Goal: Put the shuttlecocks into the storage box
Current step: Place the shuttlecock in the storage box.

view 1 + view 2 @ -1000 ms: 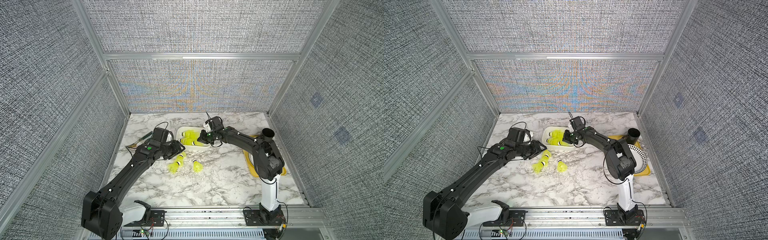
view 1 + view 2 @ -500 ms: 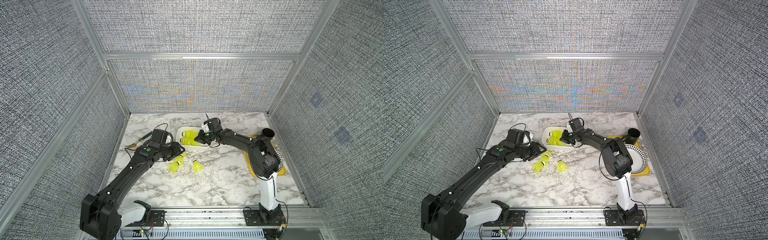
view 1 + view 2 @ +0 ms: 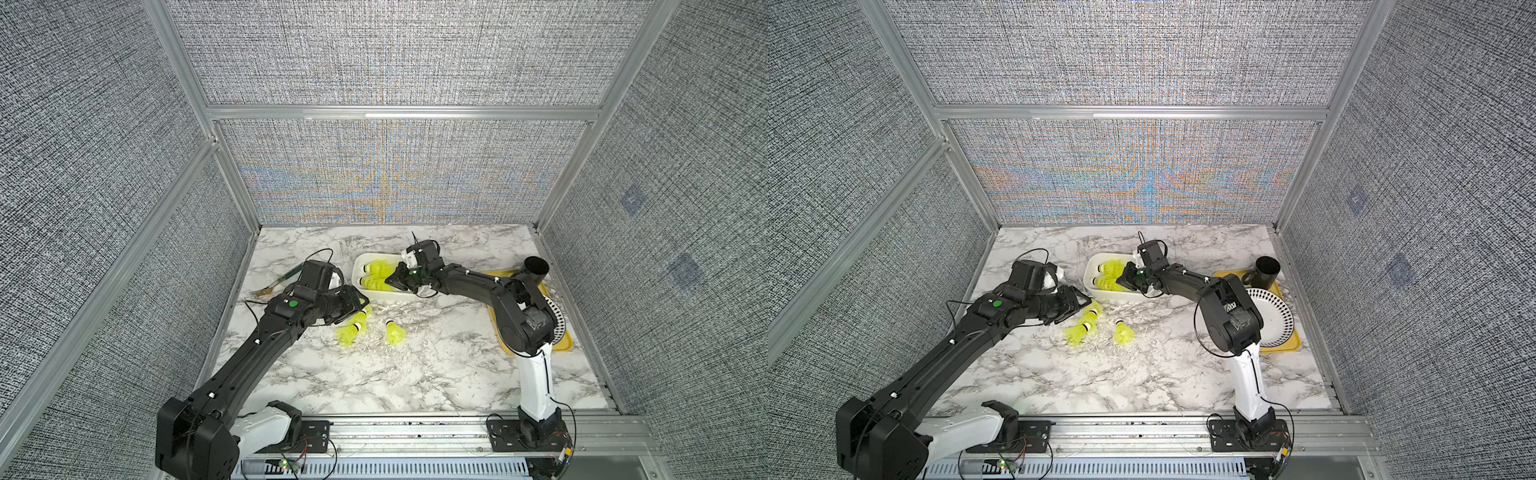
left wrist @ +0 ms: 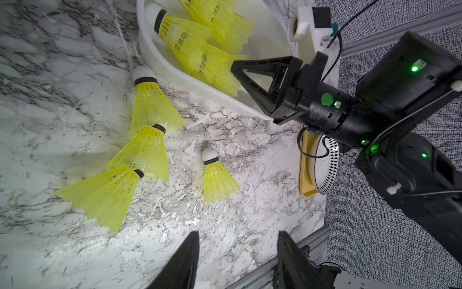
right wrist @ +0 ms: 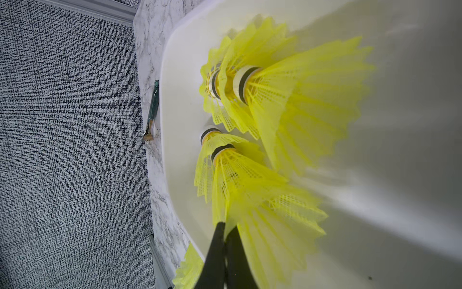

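Observation:
The white storage box [image 3: 390, 296] sits at mid-back of the table and holds several yellow-green shuttlecocks [image 3: 376, 274] nested in two rows. My right gripper [image 5: 226, 224] is inside the box, shut on the skirt edge of the nearest shuttlecock [image 5: 250, 180]; in both top views it [image 3: 1121, 279] reaches in from the right. A nested string of three shuttlecocks [image 4: 145, 155] and a single one [image 4: 216, 180] lie on the marble in front of the box. My left gripper [image 4: 237, 234] hovers open and empty just left of them [image 3: 351, 328].
A yellow tray [image 3: 561, 345] with a patterned plate [image 3: 1277, 320] lies at the right, and a black cup [image 3: 536, 268] stands at its back. A fork [image 3: 270, 286] lies left of the box near the wall. My right arm spans between box and tray.
My right gripper has slid leftwards and deeper into the box, still shut. The left arm and the shuttlecocks on the table have barely moved.

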Robot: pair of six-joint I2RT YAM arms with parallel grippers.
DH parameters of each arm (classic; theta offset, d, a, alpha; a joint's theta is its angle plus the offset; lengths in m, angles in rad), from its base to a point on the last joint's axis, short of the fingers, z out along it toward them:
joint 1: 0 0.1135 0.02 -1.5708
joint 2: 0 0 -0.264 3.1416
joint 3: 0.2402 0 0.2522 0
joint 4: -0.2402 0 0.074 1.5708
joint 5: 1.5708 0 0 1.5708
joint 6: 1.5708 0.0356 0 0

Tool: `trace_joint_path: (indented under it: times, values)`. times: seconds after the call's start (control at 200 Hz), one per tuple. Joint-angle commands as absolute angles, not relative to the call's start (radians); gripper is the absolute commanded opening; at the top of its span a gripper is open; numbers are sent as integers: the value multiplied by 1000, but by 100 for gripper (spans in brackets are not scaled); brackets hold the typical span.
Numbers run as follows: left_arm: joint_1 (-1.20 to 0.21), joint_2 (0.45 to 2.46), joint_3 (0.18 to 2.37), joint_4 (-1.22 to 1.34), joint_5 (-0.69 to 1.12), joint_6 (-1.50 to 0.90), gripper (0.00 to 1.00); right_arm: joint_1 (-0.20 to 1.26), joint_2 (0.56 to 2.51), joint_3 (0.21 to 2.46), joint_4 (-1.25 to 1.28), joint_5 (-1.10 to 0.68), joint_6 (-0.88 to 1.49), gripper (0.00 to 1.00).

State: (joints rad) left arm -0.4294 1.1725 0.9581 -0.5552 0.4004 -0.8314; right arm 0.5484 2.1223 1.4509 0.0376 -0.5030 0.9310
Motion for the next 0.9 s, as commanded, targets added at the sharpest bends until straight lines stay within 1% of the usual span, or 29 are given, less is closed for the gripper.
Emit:
trace_joint_path:
  times: [0.0,0.345,0.896]
  values:
    - [-429,1166,956,-568,409,-829,53,549,2127,1441,93,-515,958,0]
    - [-432,1150,938,-566,412,-838,53,548,2146,1437,141,-525,1010,0]
    - [-433,1150,935,-555,413,-843,53,556,2185,1525,55,-555,993,1]
